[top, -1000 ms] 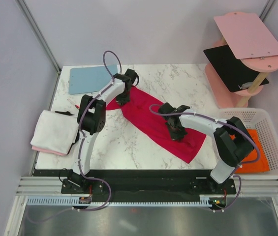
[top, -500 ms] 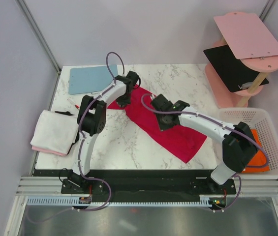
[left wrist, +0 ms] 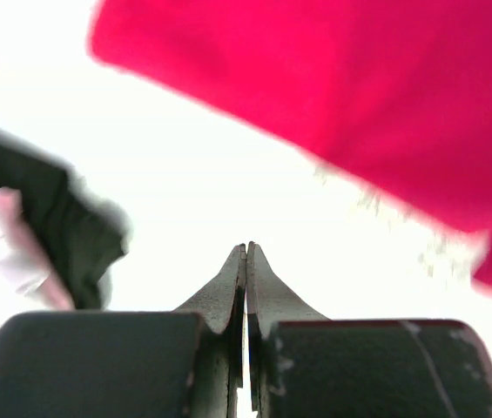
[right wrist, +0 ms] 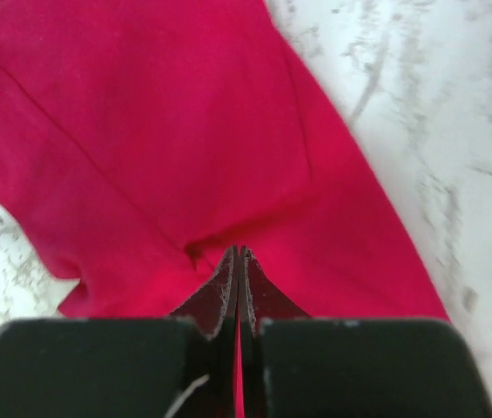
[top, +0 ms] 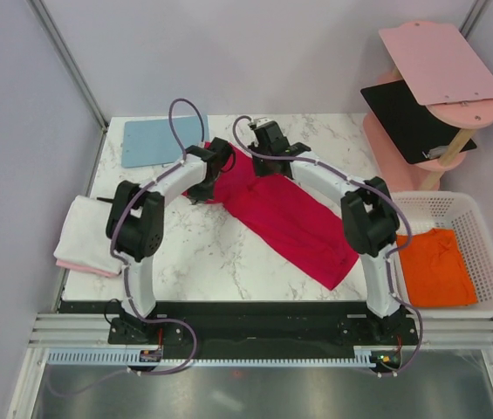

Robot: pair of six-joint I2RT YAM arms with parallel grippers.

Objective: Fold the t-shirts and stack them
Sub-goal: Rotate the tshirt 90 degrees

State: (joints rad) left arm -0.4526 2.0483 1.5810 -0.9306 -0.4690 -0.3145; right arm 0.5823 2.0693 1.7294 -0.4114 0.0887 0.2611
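Note:
A crimson red t-shirt point(top: 285, 218) lies flat in a long diagonal strip across the marble table. My right gripper point(top: 270, 166) is at the strip's far end. In the right wrist view it point(right wrist: 237, 250) is shut, its tips above the red cloth point(right wrist: 158, 131) near a small pucker. My left gripper point(top: 201, 186) is at the shirt's left edge. It point(left wrist: 246, 246) is shut and empty over bare table, with the red cloth point(left wrist: 359, 96) beyond it. A folded white shirt point(top: 93, 229) lies on a pale pink one point(top: 78, 265) at the left. An orange shirt point(top: 434, 266) lies in the basket.
A light-blue board point(top: 163, 140) lies at the table's far left. A white mesh basket point(top: 490, 253) stands at the right edge. Behind it is a pink stand with pink point(top: 442, 61) and black point(top: 407, 118) panels. A small dark object point(top: 115, 202) lies by the white shirt.
My right gripper has moved up over the red shirt from its lower middle to its far end. My left gripper has shifted a little down and left. The shirt's near end has stayed put.

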